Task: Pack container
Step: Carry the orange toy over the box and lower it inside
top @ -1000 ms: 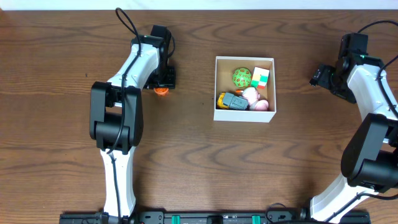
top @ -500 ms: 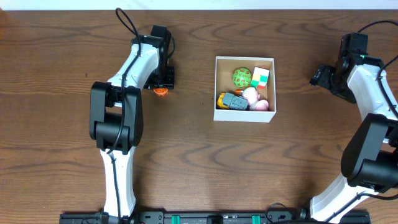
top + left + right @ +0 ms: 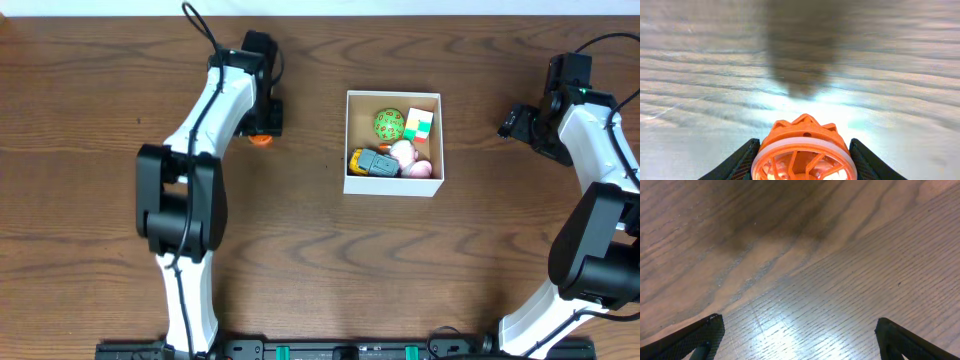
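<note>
From overhead, the left gripper [image 3: 263,124] sits over the wooden table [image 3: 300,260], left of the container [image 3: 391,186] and well apart from it, with a small orange toy [image 3: 260,140] showing at its tip. The container is a square, shallow box with white walls and a brown cardboard floor. It has no long axis, its sides run square with the picture's edges, and its open top faces up. Inside lie a green ball [image 3: 389,124], a white, green and orange block [image 3: 420,124], a grey and yellow toy [image 3: 373,163] and pink pieces [image 3: 421,167]. The right gripper [image 3: 514,122] hangs to the right of the box, apart from it. In the left wrist view, two dark fingers [image 3: 742,162] are clamped on the orange toy, a round, ribbed plastic piece with a pale band and a notched crown. The table beyond is blurred. In the right wrist view, the fingers [image 3: 702,336] stand wide apart over bare wood grain with nothing between them.
</note>
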Robot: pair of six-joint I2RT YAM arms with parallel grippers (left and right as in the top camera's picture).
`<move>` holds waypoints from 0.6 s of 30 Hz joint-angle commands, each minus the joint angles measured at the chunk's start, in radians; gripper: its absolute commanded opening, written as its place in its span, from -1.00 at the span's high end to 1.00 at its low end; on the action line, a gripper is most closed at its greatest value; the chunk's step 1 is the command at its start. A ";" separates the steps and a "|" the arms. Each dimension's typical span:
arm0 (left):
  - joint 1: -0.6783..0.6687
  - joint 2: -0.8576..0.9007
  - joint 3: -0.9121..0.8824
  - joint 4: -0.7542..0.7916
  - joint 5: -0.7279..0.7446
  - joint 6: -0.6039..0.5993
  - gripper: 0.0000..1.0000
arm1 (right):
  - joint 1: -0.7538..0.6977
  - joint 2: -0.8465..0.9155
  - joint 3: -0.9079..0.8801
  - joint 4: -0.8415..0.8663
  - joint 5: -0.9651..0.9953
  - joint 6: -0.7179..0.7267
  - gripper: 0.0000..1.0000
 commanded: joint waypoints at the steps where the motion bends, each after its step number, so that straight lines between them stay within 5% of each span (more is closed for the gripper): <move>1: -0.075 -0.121 0.017 -0.006 -0.003 0.006 0.08 | -0.001 -0.023 0.000 0.002 0.003 0.018 -0.98; 18: -0.480 -0.217 0.015 0.141 -0.005 0.006 0.05 | -0.001 -0.023 0.000 0.002 0.003 0.018 -0.99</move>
